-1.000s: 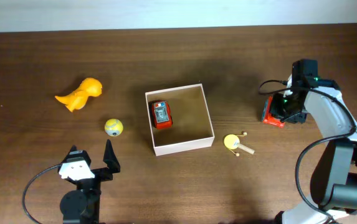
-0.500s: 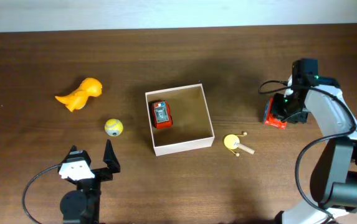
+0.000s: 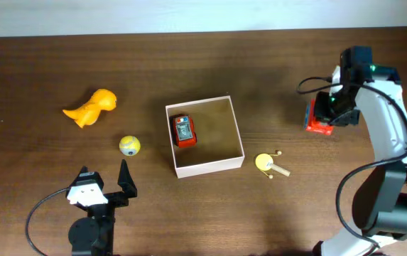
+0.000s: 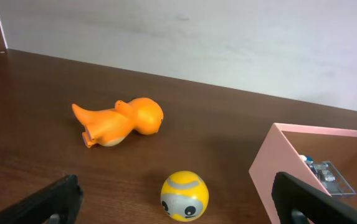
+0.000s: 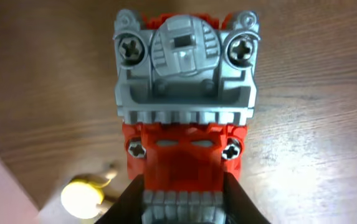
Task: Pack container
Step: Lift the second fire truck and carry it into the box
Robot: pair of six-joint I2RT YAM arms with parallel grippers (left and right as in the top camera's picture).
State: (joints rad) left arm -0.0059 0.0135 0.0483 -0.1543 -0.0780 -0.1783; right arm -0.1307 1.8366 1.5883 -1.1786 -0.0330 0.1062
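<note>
Brown wood worktop [image 3: 260, 64], seen from above: the white-walled container [image 3: 209, 168] sits at mid-frame, with a small red toy car [image 3: 183, 131] lying in its left half. At the right of the frame, the right pincer [image 3: 331, 112] is pinching a red-and-grey toy vehicle [image 3: 319, 121], well apart from the container. In the right wrist view the toy's grey, screw-studded part fills the upper middle of the frame. The left pincer [image 3: 104, 175], at lower left, stands spread wide. An orange dinosaur toy [image 3: 91, 108] lies at upper left. A yellow ball [image 3: 129, 146] rests between it and the container. A small yellow toy with wooden sticks [image 3: 267, 163] lies near the container's lower right corner.
</note>
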